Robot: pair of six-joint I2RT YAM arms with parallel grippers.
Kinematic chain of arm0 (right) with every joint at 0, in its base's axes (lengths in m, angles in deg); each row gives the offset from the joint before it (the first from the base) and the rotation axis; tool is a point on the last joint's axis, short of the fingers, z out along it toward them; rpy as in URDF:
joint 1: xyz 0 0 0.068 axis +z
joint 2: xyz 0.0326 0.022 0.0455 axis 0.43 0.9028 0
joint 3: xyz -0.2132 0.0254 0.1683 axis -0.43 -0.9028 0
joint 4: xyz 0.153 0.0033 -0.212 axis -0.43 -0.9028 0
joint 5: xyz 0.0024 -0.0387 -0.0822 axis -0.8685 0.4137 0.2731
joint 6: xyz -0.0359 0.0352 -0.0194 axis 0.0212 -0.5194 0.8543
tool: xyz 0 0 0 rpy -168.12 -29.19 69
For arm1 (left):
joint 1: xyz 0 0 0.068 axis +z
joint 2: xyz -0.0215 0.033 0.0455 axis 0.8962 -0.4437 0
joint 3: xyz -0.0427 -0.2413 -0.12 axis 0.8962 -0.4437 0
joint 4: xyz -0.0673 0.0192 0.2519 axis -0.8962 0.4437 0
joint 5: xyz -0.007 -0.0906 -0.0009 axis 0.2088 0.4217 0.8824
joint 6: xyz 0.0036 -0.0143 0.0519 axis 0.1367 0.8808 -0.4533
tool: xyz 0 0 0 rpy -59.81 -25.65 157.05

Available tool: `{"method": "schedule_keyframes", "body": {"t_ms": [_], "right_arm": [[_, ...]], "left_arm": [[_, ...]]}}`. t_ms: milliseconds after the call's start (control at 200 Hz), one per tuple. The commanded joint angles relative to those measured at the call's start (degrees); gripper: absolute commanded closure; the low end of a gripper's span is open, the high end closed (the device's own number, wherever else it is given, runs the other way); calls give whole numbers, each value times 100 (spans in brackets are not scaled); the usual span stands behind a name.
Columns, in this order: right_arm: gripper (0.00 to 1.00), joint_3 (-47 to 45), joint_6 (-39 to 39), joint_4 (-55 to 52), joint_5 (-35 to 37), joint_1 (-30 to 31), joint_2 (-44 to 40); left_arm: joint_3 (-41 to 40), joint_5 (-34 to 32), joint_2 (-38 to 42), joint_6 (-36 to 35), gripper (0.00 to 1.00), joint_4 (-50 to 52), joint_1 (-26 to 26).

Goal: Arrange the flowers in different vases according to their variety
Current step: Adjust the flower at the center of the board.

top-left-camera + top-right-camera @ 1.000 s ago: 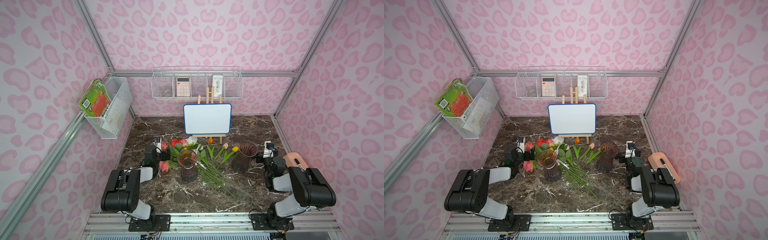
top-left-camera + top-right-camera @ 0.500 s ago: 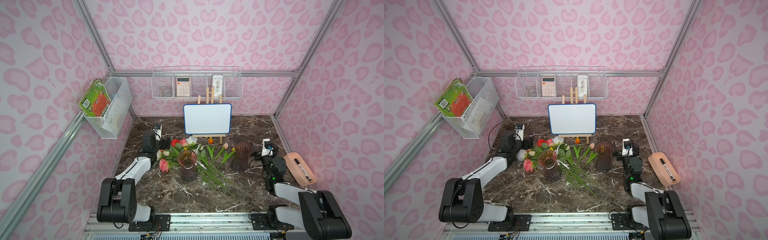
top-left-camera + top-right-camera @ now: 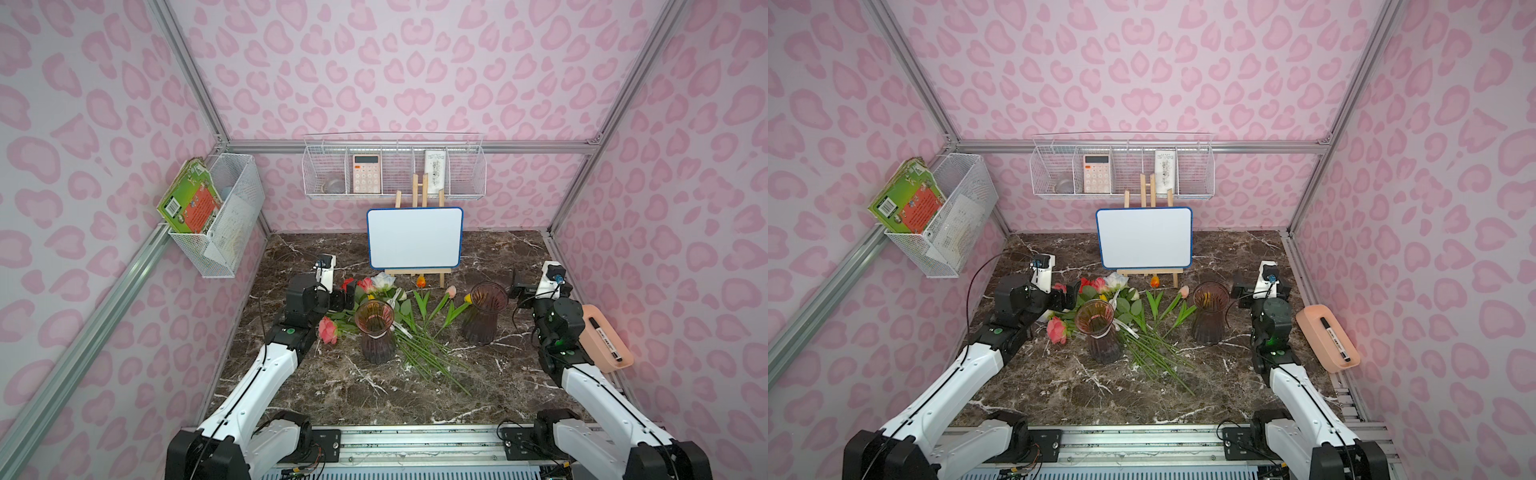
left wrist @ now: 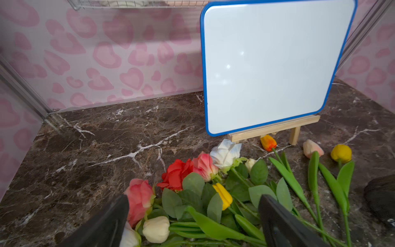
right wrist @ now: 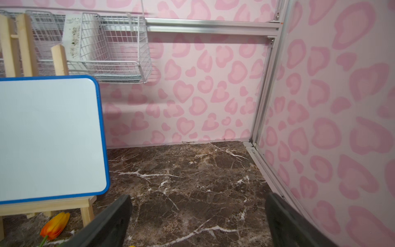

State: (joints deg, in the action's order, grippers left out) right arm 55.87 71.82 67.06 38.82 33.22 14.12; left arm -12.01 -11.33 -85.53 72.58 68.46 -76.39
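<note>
Both arms had raised their grippers from lower down beside the flowers and vases, while the flowers (image 3: 399, 328) and vases had stayed put. The flowers lay loose in a fan on the marble tabletop (image 3: 332, 395), stems running toward the near right. The roses (image 4: 176, 174) were bunched at the far left with their broad leaves, and the tulips (image 3: 451, 290) spread to the right, heads pointing toward the whiteboard (image 3: 414, 237) on its easel. The flared vase (image 3: 376, 336) stood upright at the near left edge of the pile, the wider vase (image 3: 482, 320) upright just right of the tulips. Neither seemed to hold a stem yet, so the sorting looked unstarted. That layout probably gave each arm a vase on its own side. The left gripper (image 4: 193, 198) hovered high over the roses, jaws spread fully apart and gripping nothing, with leaves and a yellow tulip showing between them; it was likely lined up for a first pick. The right gripper (image 5: 198, 197) stood just right of the wider vase, equally wide and empty, with only bare marble between its jaws. A pink tray (image 3: 592, 351) holding a marker (image 3: 605, 340) sat at the right edge, well clear.
</note>
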Motion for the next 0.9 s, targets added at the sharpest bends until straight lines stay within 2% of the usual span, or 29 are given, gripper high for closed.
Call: {"method": "schedule_keyframes", "body": {"t_ms": [0, 65, 215, 420, 505, 595, 655, 710, 895], "right_arm": [[1, 211, -538, -1079, 215, -4, -258], [1, 355, -685, -1452, 217, -46, -455], [1, 872, -1231, -2542, -278, -419, -820], [1, 1499, -1647, -3319, -2002, -1219, -996], [1, 1736, -1861, -3388, -2677, -1451, -949], [1, 2103, -1897, -3502, -3589, -1489, -649], [2, 2366, -1843, -3637, -4045, -1403, -361], [4, 2594, -1697, -3816, -4080, -1106, -122], [6, 3402, -1073, -4448, -3017, 716, 553]], "left_arm": [[-10, 71, 411, 498, 1, 206, -78], [85, -123, 695, 880, 1, 572, -103], [568, 291, 1121, 1308, 1, 1497, -103], [1285, 442, 1166, 2071, 1, 2981, -99], [1321, 173, 1174, 2776, 1, 3433, -82], [1305, 766, 1169, 2829, 1, 3319, -37], [1432, 987, 1100, 2850, 1, 3513, -39], [1542, 1159, 1039, 2842, 1, 3765, -37], [1615, 1104, 1086, 2785, 1, 4346, -37]]}}
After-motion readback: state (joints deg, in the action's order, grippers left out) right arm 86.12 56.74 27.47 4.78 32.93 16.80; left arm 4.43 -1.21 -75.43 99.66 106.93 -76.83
